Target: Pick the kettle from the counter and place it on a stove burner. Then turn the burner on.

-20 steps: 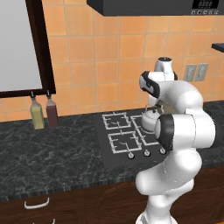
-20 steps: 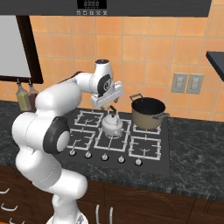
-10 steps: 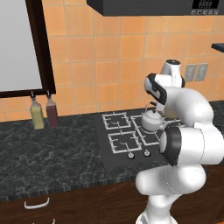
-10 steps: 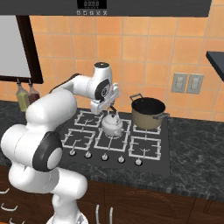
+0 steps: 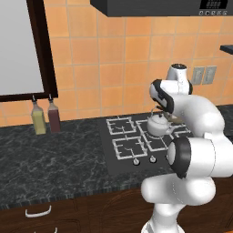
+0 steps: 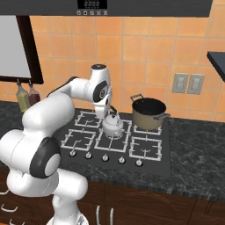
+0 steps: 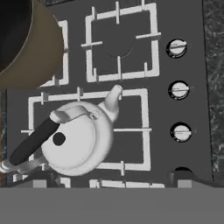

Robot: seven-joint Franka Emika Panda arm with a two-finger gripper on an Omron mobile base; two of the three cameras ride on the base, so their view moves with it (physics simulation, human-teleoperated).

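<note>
kettle [image 6: 113, 126]: not yet held, standing on the stove burner [image 7: 131, 130]
gripper [image 6: 108, 110]: jaws apart, has come down low at its handle, seemingly
task: reaching for the kettle; knob [image 7: 181, 132] untouched

Domestic kitchen, rendered. Black gas cooktop [image 6: 151, 160] with wire grates and knob row, set in black marbled worktop [image 5: 50, 166]; orange tile backsplash [image 6: 145, 52]; range hood [image 5: 150, 7] overhead; brown wood drawers [image 5: 68, 211]; two bottles [image 5: 45, 117]; wall outlets [image 6: 188, 83].

Pot [image 7: 19, 39]: cut by the hand view's top-left corner. Fourth knob [image 7: 182, 171]: half hidden at the bottom. Kettle [image 5: 158, 124]: partly behind the arm.
</note>
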